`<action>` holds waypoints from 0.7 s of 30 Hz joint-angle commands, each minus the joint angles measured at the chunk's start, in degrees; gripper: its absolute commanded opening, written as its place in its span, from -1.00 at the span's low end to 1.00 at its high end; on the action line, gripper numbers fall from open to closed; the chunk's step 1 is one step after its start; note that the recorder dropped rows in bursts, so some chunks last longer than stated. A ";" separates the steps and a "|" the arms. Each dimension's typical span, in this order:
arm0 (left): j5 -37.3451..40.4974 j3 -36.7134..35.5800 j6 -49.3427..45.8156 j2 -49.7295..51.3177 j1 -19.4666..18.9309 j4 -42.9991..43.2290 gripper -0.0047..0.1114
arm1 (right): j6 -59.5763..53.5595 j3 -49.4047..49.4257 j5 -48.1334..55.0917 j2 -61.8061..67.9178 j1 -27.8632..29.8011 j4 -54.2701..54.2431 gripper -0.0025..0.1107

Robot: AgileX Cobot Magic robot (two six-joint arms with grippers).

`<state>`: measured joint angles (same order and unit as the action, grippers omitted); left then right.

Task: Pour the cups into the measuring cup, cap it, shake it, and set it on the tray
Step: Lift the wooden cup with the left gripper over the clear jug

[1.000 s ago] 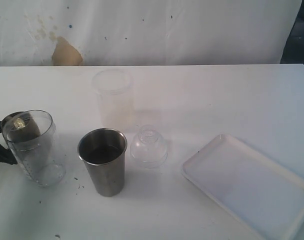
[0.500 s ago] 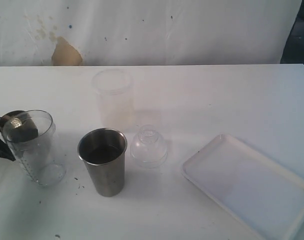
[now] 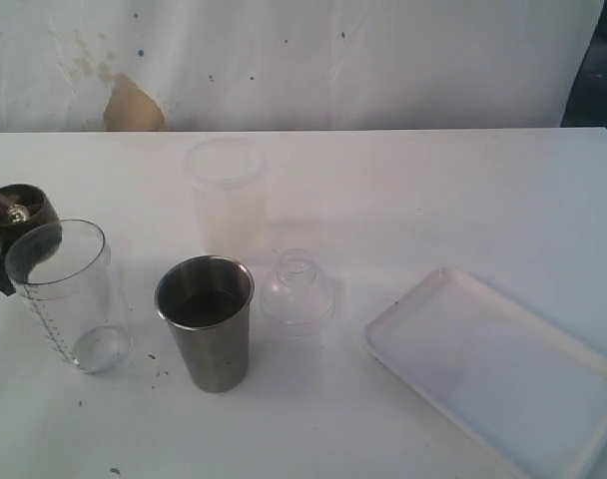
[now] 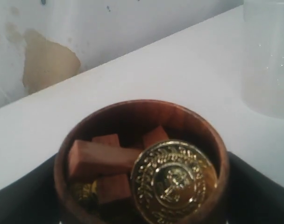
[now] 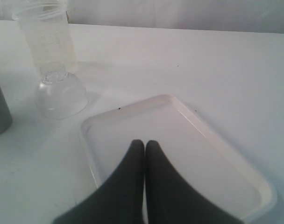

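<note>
A frosted cup (image 3: 226,195) stands upright behind a clear dome lid (image 3: 297,292).

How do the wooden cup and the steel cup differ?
Wooden cup is short, rounded, brown; steel cup is taller, tapered, shiny grey. Wooden cup sits in the left tool; steel cup stands free on the table. Wooden cup holds blocks and a gold coin; steel cup's contents unclear. Both open-topped.

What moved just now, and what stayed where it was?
The left gripper gripped the small rounded brown wooden cup and lifted it up from behind the clear plastic measuring cup. That cup, the shiny steel tumbler, clear dome lid, frosted plastic cup and white rectangular tray stayed put.
</note>
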<state>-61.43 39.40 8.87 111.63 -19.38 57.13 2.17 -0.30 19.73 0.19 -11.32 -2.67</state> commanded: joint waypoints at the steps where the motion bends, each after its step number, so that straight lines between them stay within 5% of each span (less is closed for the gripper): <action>1: 6.24 0.02 1.00 -9.95 0.22 4.43 -0.92 | 0.06 0.30 -0.09 -0.19 -0.08 -0.09 -0.96; 8: 15.80 0.02 8.68 -25.35 0.22 19.68 -0.92 | 0.06 0.30 -0.09 -0.19 -0.08 -0.09 -0.96; 14: 17.25 -0.86 7.63 -30.04 0.86 21.83 -0.92 | 0.06 0.30 -0.09 -0.19 -0.08 -0.09 -0.96; 21: 31.08 -2.39 1.28 -33.62 7.80 25.16 -0.92 | 0.06 0.30 -0.09 -0.19 -0.08 -0.09 -0.96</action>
<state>-35.79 37.36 12.12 79.77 -14.15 81.82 2.17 -0.30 19.73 0.19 -11.32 -2.67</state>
